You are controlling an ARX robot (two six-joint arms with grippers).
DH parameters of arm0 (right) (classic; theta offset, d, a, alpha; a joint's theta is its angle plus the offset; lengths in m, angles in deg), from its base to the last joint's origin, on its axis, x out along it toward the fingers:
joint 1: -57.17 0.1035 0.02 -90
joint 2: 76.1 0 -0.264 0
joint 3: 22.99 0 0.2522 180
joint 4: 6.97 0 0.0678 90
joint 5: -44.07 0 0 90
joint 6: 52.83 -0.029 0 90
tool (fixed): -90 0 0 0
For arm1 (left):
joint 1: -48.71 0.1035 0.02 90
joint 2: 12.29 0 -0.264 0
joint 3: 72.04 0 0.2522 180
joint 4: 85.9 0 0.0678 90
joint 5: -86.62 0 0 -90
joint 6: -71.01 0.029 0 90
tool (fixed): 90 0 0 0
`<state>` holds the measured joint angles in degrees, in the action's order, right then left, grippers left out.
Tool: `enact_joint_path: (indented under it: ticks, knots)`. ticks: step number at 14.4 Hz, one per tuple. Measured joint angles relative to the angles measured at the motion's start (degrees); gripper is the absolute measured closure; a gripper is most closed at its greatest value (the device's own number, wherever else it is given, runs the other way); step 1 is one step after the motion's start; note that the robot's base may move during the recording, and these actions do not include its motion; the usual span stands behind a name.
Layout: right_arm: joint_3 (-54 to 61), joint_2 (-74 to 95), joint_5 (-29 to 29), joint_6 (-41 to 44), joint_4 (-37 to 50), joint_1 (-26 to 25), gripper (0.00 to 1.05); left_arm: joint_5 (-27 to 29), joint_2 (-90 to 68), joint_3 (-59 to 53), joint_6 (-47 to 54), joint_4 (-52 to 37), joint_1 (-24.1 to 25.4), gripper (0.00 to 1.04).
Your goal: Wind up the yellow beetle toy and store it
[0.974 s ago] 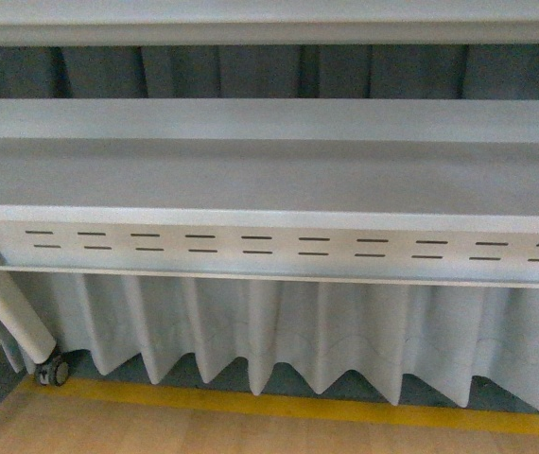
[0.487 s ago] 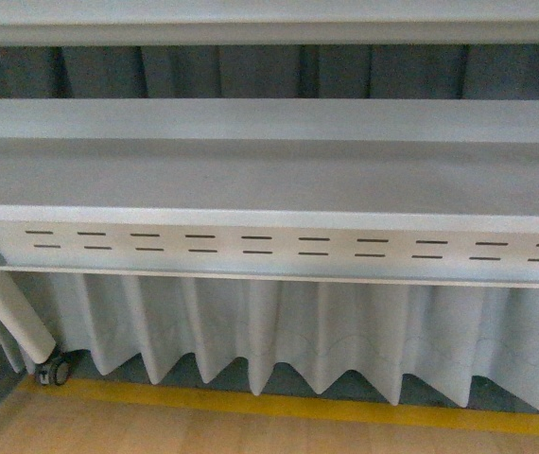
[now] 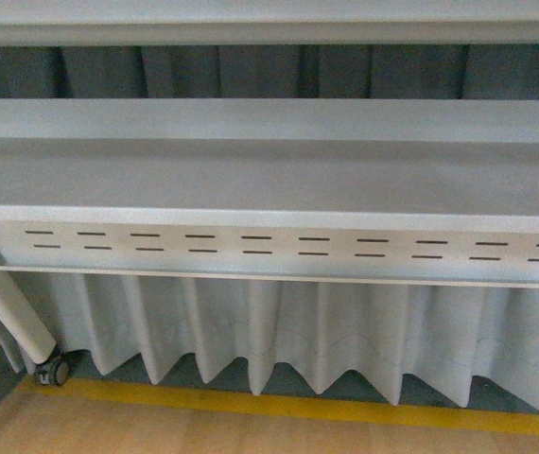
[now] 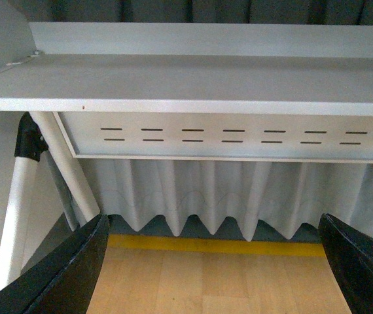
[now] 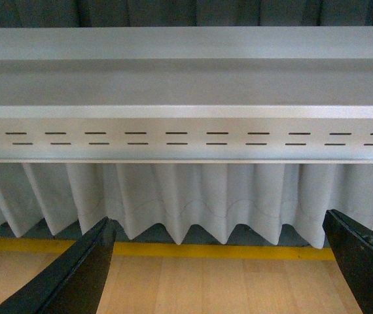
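Observation:
The yellow beetle toy is out of view in all three views. My left gripper (image 4: 216,261) is open, its black fingers (image 4: 69,275) spread wide over bare light wood with nothing between them. My right gripper (image 5: 219,265) is open too, and only wood shows between its dark fingertips (image 5: 75,275). Neither arm appears in the front view.
A grey-white table (image 3: 269,180) with a slotted apron (image 3: 288,248) stands ahead, a pleated grey curtain (image 3: 298,336) behind it. A yellow strip (image 3: 298,405) edges the wooden surface (image 3: 203,435). A slanted white leg with a caster (image 3: 54,371) is at the left.

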<state>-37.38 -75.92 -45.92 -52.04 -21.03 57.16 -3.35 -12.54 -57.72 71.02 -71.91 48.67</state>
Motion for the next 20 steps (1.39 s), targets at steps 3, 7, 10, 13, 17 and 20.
enact_joint_path:
  ticks: [3, 7, 10, 13, 17, 20]
  knots:
    - [0.00, 0.00, 0.00, 0.00, 0.00, 0.00, 0.07, 0.00, 0.00, 0.00, 0.00, 0.00, 0.00, 0.07]
    - [0.00, 0.00, 0.00, 0.00, 0.00, 0.00, 0.07, 0.00, 0.00, 0.00, 0.00, 0.00, 0.00, 0.07]
    - [0.00, 0.00, 0.00, 0.00, 0.00, 0.00, 0.07, 0.00, 0.00, 0.00, 0.00, 0.00, 0.00, 0.07]
    - [0.00, 0.02, 0.00, 0.00, 0.00, 0.00, 0.07, 0.00, 0.00, 0.00, 0.00, 0.00, 0.00, 0.07]
    - [0.00, 0.00, 0.00, 0.00, 0.00, 0.00, 0.07, 0.00, 0.00, 0.00, 0.00, 0.00, 0.00, 0.07]
    - [0.00, 0.00, 0.00, 0.00, 0.00, 0.00, 0.07, 0.00, 0.00, 0.00, 0.00, 0.00, 0.00, 0.07]
